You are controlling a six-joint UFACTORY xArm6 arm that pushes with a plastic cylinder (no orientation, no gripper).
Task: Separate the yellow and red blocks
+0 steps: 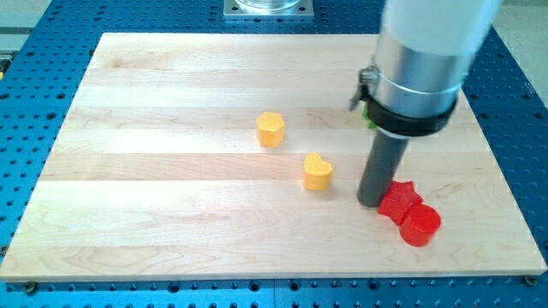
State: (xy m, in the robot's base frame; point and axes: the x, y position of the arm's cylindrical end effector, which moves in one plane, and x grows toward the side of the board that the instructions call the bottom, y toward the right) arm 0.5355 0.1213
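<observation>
My tip (372,202) rests on the wooden board (171,188) right of centre, touching the left side of a red star-shaped block (399,202). A red round block (420,226) sits against the star's lower right. A yellow heart-shaped block (318,172) lies a little to the left of my tip, apart from it. A second yellow block (271,129), roughly hexagonal, lies further up and to the left. The two yellow blocks are apart from each other and from the red pair.
A sliver of a green thing (369,117) shows behind the arm's grey cylinder (415,77), mostly hidden. The board lies on a blue perforated table (34,103). A metal mount (268,8) sits at the view's top.
</observation>
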